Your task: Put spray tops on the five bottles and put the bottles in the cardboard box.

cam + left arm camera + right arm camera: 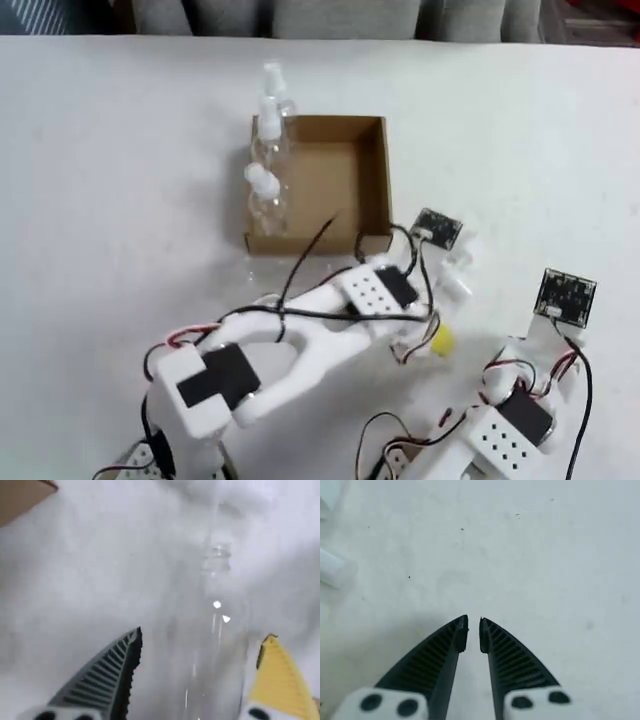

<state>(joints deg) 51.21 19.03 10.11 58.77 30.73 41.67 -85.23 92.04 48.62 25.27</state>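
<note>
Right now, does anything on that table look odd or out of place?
One thing: the clear bottle between the left gripper's open fingers has a bare neck, no spray top, unlike the three capped bottles at the cardboard box's left wall. Nothing looks spilled or broken.

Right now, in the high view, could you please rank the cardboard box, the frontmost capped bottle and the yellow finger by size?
Largest: cardboard box.
Then the frontmost capped bottle.
Smallest: yellow finger, partly hidden.

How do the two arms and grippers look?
The left arm and right arm are white, with black motors and red and black cables. The left gripper has one dark ribbed finger and one yellow; the right gripper has two black ribbed ones.
</note>
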